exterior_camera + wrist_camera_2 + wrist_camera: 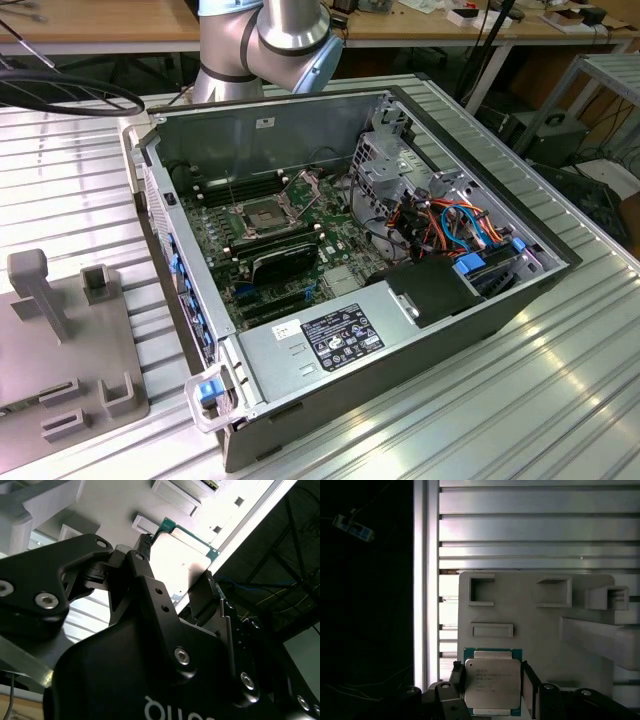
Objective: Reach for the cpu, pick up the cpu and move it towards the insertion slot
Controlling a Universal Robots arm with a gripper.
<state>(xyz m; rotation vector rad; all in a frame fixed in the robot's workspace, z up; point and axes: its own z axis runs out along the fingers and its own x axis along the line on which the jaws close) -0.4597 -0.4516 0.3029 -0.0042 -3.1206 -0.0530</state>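
Claw (492, 679) pinches the cpu (492, 692) by two opposite edges, over the grey plate (535, 645). With so thin an edge hold, the cpu could tilt or slip before reaching the insertion slot (262, 216) inside the computer case (420, 300).

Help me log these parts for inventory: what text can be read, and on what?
Print on the metal face of the cpu: too small to read.
Label on the power supply: too small to read.
White lettering on the body of the end effector: cut off, unreadable.
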